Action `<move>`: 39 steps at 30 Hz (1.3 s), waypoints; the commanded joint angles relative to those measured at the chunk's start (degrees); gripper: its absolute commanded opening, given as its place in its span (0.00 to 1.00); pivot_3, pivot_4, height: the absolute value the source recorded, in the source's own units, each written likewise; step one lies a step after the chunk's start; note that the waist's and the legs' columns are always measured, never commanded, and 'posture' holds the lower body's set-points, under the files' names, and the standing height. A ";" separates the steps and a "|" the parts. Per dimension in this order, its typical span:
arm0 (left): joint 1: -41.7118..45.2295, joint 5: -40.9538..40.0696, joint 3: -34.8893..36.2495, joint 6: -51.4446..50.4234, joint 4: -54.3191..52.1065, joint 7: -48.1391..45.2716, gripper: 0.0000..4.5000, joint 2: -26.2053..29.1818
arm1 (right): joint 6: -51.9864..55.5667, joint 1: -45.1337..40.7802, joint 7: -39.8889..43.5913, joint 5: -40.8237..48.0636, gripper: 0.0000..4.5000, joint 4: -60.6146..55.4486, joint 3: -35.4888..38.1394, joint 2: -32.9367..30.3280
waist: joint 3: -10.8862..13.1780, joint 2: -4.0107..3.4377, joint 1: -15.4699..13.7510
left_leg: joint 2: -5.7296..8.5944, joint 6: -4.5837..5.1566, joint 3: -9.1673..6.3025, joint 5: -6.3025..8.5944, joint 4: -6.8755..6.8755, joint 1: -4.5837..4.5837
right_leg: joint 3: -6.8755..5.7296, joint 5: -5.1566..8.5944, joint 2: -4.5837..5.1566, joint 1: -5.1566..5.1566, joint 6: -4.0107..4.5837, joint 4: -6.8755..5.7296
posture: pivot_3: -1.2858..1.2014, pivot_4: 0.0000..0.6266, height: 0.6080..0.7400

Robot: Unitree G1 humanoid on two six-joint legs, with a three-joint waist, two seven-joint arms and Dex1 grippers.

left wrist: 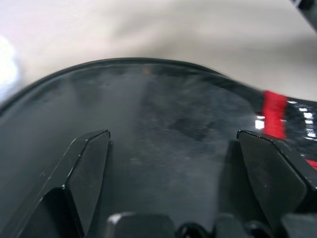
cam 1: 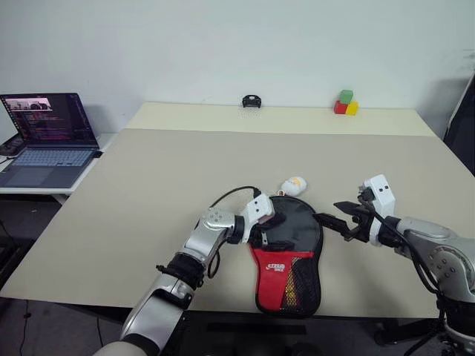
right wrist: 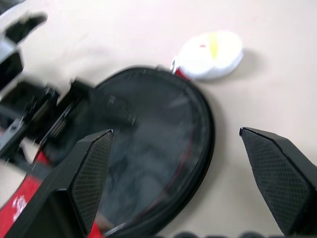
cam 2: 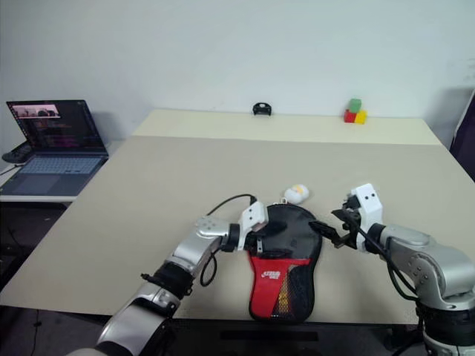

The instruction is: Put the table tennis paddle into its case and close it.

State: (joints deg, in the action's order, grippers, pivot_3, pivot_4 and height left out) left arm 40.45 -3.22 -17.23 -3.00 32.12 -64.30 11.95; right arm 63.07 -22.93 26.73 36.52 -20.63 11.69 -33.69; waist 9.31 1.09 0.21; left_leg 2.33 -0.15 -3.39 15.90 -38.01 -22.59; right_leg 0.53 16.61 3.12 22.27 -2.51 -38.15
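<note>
The case [cam 1: 288, 252] lies flat at the surface's [cam 1: 148, 208] near edge, black round top, red lower part with white logo and mesh pocket. Both grippers' fingers [left wrist: 84, 168] spread wide, holding nothing.

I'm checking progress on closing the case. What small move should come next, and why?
Probably bring the open right gripper to the white zipper tag at the top of the case. The case lies flat and looks closed over, while the open left gripper rests on its black top.
</note>
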 commanded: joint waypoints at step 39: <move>-4.78 1.87 -1.57 -0.89 -4.24 2.82 1.00 1.98 | -47.64 -43.61 0.13 -26.33 1.00 89.00 -6.91 22.28 | -0.08 -0.14 1.64 | 0.00 -0.04 0.35 -0.03 -0.03 0.43 | 0.39 0.00 0.01 0.05 0.02 -0.62 | 0.52 0.24 1.00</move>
State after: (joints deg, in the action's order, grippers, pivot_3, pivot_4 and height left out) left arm 36.76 -2.87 -17.09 -3.36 27.16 -61.38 13.70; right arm 16.75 -64.46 27.07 10.24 68.49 3.57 -11.49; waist 9.23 0.96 1.86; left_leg 2.32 -0.19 -3.04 15.87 -38.04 -22.15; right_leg 0.93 16.61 3.13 22.33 -2.50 -38.77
